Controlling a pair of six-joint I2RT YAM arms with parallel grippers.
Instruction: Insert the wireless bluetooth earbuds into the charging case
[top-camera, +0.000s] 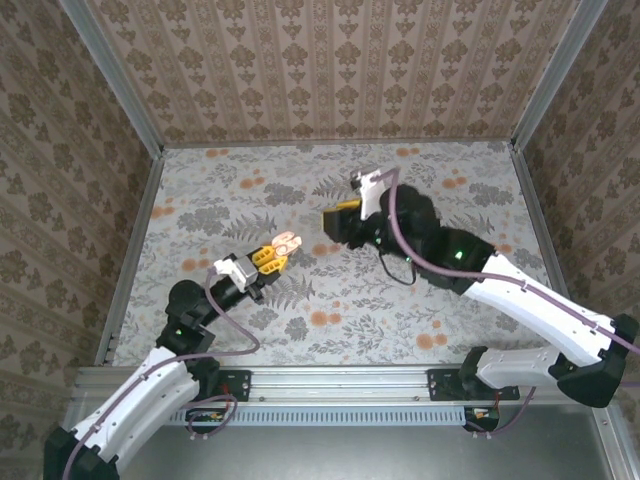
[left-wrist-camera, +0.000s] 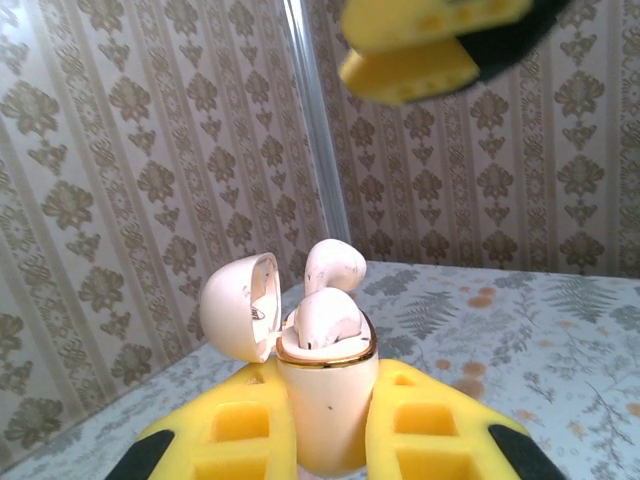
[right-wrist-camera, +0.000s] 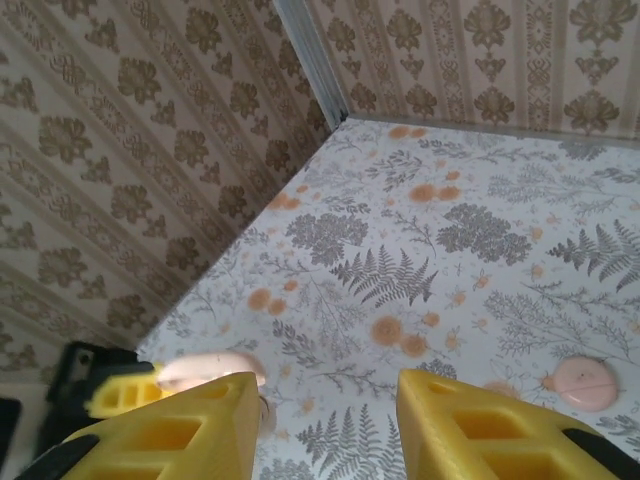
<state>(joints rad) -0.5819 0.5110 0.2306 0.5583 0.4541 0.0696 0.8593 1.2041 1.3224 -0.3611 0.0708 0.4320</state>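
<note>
The charging case (left-wrist-camera: 325, 410) is a cream, egg-shaped shell with a gold rim. Its hinged lid (left-wrist-camera: 237, 305) is swung open to the left. My left gripper (left-wrist-camera: 330, 395) is shut on the case's body and holds it upright well above the table. One earbud (left-wrist-camera: 328, 320) sits in the case's mouth. A second earbud (left-wrist-camera: 335, 265) stands taller right behind it. From above, the case (top-camera: 287, 241) shows at the tip of the left gripper (top-camera: 270, 256). My right gripper (top-camera: 336, 218) hovers just right of it, open and holding nothing (right-wrist-camera: 325, 385), its yellow finger (left-wrist-camera: 420, 50) above the case.
A small salmon-pink disc (right-wrist-camera: 583, 381) lies on the floral table surface (right-wrist-camera: 420, 230) to the right of my right gripper. Patterned walls with metal corner posts (top-camera: 130, 100) close the table on three sides.
</note>
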